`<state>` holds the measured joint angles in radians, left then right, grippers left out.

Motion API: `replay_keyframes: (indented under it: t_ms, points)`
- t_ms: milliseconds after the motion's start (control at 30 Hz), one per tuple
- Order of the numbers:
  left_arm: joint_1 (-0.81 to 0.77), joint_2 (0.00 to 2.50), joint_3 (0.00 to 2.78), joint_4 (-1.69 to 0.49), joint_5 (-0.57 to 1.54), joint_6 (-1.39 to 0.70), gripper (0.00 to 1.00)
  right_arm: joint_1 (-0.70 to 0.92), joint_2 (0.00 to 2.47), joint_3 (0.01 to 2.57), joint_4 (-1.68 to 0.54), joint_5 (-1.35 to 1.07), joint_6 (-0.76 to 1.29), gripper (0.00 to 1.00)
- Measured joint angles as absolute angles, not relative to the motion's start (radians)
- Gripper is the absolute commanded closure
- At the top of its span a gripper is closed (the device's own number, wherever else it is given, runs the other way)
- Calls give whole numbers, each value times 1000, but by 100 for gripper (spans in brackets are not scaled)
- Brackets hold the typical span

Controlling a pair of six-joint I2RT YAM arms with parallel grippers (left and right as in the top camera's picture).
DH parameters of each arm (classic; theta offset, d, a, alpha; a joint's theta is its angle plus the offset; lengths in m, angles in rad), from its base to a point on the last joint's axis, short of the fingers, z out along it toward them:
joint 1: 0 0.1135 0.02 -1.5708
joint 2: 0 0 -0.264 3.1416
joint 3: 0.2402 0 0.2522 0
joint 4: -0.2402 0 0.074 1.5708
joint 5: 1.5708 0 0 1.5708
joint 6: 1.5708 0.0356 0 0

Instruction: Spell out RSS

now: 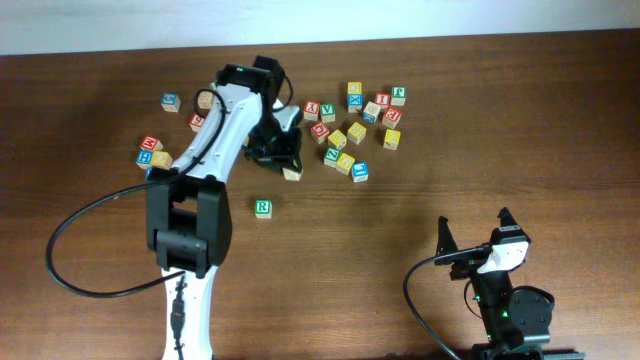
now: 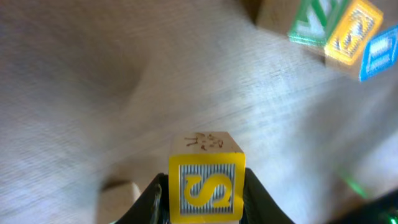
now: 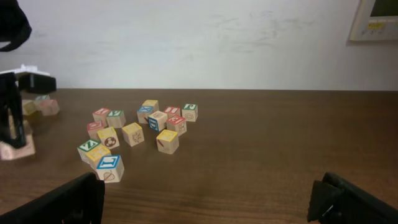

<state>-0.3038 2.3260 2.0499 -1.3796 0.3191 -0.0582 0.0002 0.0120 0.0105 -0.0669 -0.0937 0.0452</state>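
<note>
Starting overhead: the left gripper (image 1: 288,158) reaches across the table (image 1: 450,120) to the near edge of the pile of blocks (image 1: 356,131). A pale block sits at its tip, its letter unreadable from up here. The R block (image 1: 262,208) lies alone, green-and-white face up, near that gripper and clear of the pile. The right gripper (image 1: 472,238) is parked at the bottom right, well apart from everything.

Over to the left wrist, and here's what the top view hides: the fingers (image 2: 148,198) are clamped on both sides of the S block (image 2: 206,186), its yellow face to the lens.

Right wrist now: jaws spread wide, nothing between them, the pile out ahead. Which block is the second S, I cannot tell.
</note>
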Motion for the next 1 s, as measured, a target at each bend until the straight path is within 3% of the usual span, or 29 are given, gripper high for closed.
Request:
replay_keyframes:
  t_ms: [267,333,400,1000]
  points:
    - [-390,2326,2050,-1578,306,-58,80,0,12,10,-67,-94,45,2]
    - [-403,2326,2050,-1629,287,-58,89,0,12,10,-67,-94,45,2]
    - [-404,2326,2050,-1683,268,-57,90,0,12,10,-67,-94,45,2]
    - [-397,2267,1845,-1686,259,-46,87,0,12,10,-67,-94,45,1]
